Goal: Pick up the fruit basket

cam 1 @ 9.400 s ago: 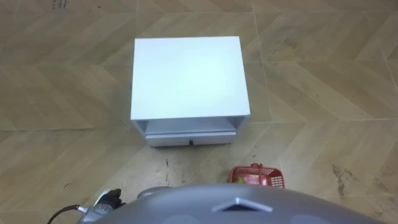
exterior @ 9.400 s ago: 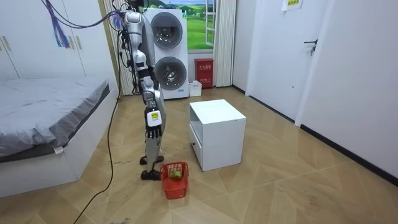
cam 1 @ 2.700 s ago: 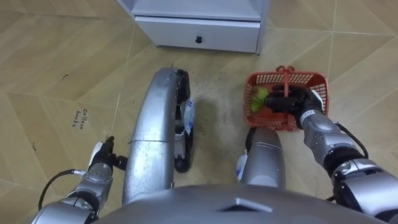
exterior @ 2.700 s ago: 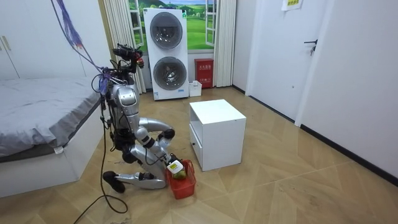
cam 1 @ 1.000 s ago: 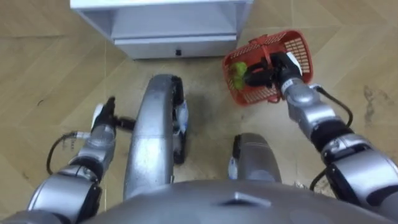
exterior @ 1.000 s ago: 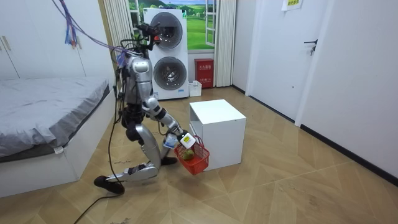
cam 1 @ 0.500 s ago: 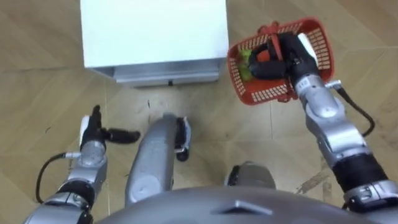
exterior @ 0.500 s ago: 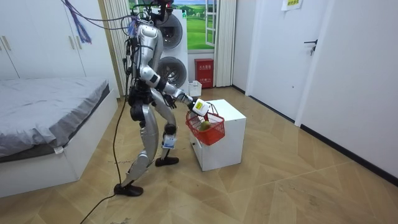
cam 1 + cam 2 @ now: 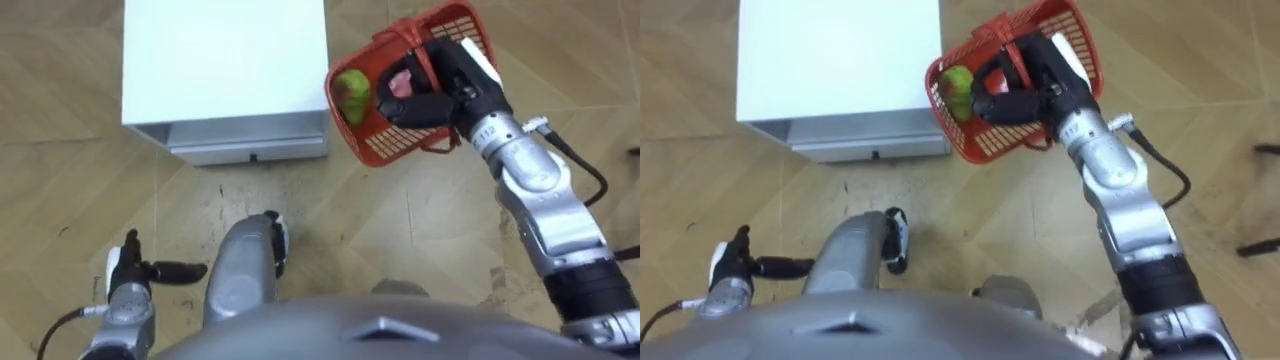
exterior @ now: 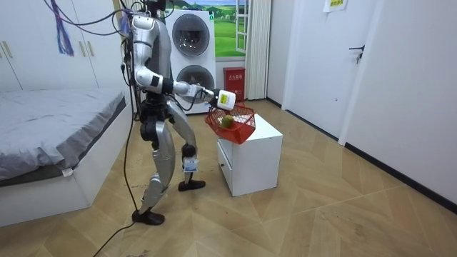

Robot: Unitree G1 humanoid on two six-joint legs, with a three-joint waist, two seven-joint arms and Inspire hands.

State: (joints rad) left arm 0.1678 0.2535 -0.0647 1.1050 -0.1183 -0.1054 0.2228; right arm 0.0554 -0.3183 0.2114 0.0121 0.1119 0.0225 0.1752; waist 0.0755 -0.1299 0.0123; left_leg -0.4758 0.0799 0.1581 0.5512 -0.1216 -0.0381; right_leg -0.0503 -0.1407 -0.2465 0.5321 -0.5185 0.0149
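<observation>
fruit basket point(image 9: 380, 140) is off the floor, up in the air at 1 o'clock in the eye view. it's red plastic mesh, tilted, with the open side tipped toward 10 o'clock. right hand point(image 9: 450, 90) is clamped on it, fingers curled round the red handle point(image 9: 410, 42) at the middle of the basket. inside, a green fruit point(image 9: 351, 90) sits against the wall at the basket's 9 o'clock, and a reddish fruit point(image 9: 402, 82) is just beside the fingers.

the basket's 9 o'clock edge is just beside the right edge of the white cabinet point(image 9: 225, 60), which fills 11 o'clock. can't tell from above if they touch. in the room view the basket point(image 10: 232, 123) hangs over the cabinet top at the corner nearest the robot, with the right arm stretched out level. the cabinet has a drawer point(image 9: 250, 150) at the bottom of its front with a small dark knob point(image 9: 251, 157). herringbone wood floor point(image 9: 400, 220) all round.

left hand point(image 9: 130, 275) is low at 7 o'clock, holding nothing, fingers straight and spread apart, one pointing to 3 o'clock.

room view: robot stands upright between the bed point(image 10: 57, 135) and the cabinet, one foot ahead of the other. behind it are two stacked washers point(image 10: 193, 61) and a red box point(image 10: 234, 83) on the floor. there's a door point(image 10: 364, 64) at the room view's right and a yellow sign point(image 10: 334, 4) up on the wall, print too small to read.
</observation>
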